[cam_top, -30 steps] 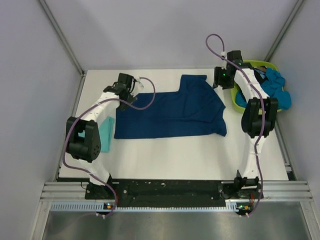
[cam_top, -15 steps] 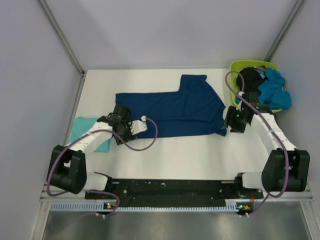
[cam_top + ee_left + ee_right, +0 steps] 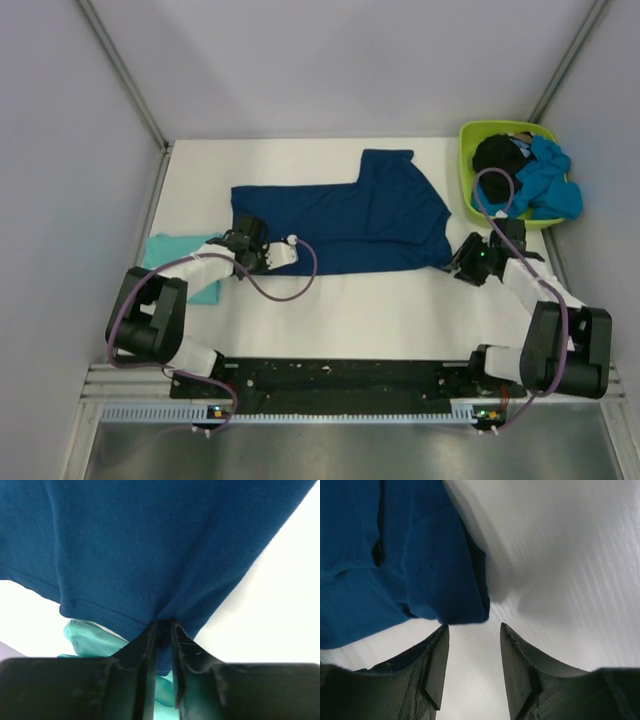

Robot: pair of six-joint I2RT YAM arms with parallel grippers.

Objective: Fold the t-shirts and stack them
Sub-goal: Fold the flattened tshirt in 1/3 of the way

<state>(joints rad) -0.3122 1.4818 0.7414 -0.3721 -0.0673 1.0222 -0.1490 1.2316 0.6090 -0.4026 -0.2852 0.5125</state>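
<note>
Okay, your left end effector (image 3: 162, 624) is pinched tight on the near hem of the dark navy cloth t-shirt (image 3: 350, 225), which is spread on the white surface (image 3: 380, 300). Right end effector (image 3: 473, 627) gapes empty beside its corner. Folded light teal tee (image 3: 168, 262) looks done; black cloth tee (image 3: 495, 155) & bright blue cloth tee (image 3: 548, 180) wait in the lime-green plastic tub (image 3: 467, 190).

Both arms stretched low across the worktop (image 3: 380, 310), elbows kicked out to either side, forearms angled inward. The left end effector (image 3: 161, 628) was clamped, fingers pinched nearly together on the hem of the navy t-shirt (image 3: 150, 540). Over on the right, the right end effector (image 3: 472, 630) sat low, fingers spread well apart.
</note>
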